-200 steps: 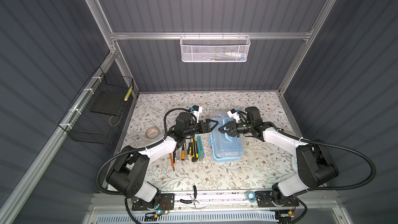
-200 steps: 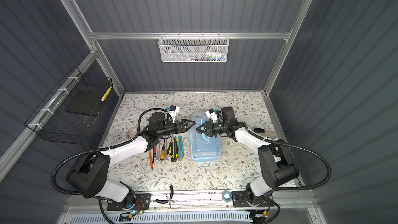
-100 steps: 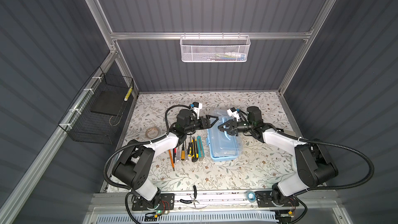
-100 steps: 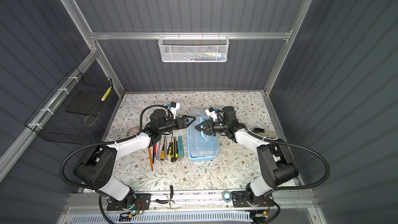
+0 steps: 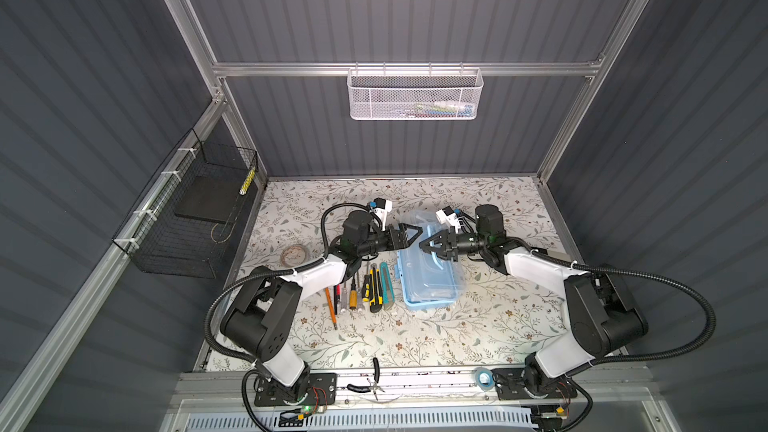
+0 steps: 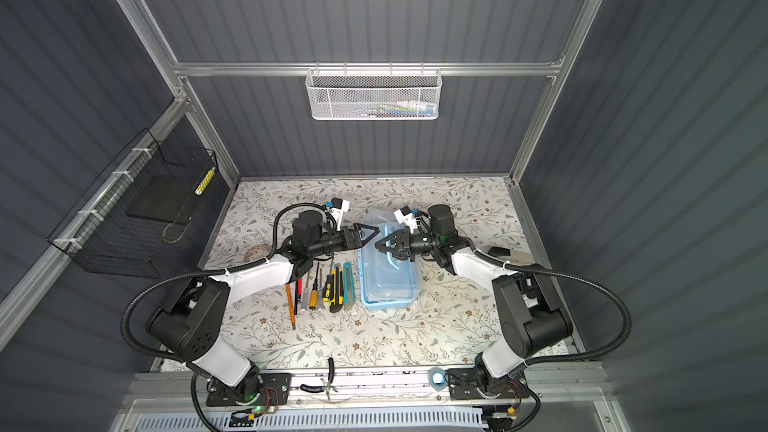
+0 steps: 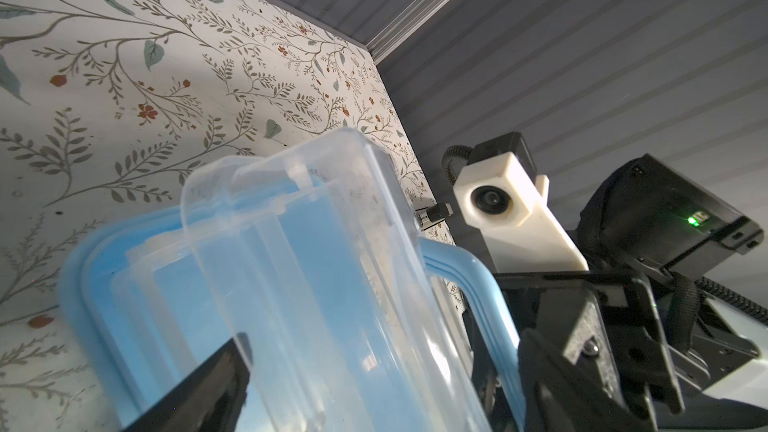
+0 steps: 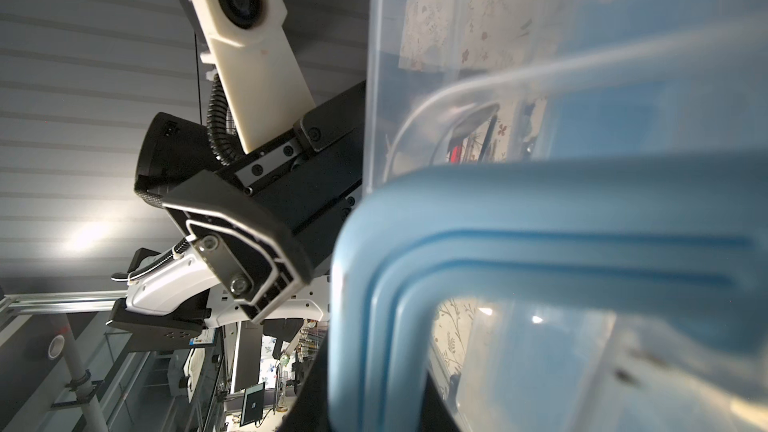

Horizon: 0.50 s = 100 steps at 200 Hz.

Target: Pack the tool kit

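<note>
While the left pincer stands wide open at the edge of the clear plastic lid, which looks partly raised, the right pincer faces it nearly tip to tip, close over the light-blue loop handle. Its jaws look narrow, but I cannot tell whether they pinch the handle. The small rectangular light-blue plastic box sits on the floral-patterned counter beneath both pincers. Just beside the box, below the left pincer's wrist, slim screwdrivers, yellow-black utility knives and a teal utility knife lie in a row.
</note>
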{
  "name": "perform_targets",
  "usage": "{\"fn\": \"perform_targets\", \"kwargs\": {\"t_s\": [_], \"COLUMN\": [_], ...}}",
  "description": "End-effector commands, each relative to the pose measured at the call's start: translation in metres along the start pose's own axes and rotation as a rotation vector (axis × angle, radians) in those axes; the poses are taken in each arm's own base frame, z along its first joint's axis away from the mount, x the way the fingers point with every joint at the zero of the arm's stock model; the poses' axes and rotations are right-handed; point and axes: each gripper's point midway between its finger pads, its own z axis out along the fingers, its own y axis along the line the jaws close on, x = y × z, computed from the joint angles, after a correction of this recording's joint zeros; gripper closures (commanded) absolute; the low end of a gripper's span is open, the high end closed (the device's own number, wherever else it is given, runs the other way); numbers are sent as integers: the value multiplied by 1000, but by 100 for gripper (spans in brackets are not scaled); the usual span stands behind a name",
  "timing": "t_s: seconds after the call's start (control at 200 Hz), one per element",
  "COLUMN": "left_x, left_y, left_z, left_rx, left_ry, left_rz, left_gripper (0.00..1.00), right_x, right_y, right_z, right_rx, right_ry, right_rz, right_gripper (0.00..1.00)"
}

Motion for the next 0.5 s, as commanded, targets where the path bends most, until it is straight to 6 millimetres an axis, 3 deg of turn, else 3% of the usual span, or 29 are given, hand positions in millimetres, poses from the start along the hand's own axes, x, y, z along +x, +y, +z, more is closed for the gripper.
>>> {"fn": "perform_targets", "kwargs": {"t_s": [0.0,0.13,0.265,0.495], "left_x": [-14,-19,-27,-40], "left_y": [-13,-16,-23,-46], "left_z": [9,16,16,18], "left_rx": [82,114,125,152], "left_ry": [-19,-21,-34,-48], "left_rz": [2,-8,-1,16], "left_gripper": [0,0,1,0], "right_x": [-4,-4,-3,-15], "right_y": [20,14,4,4], "right_z": [-6,-11,-23,-76], "right_rx": [3,72,190,342], "right_ry": [-14,-31,-65,-260], "right_rz": [-125,-126,-126,-135], "right_gripper": [59,43,37,33]}}
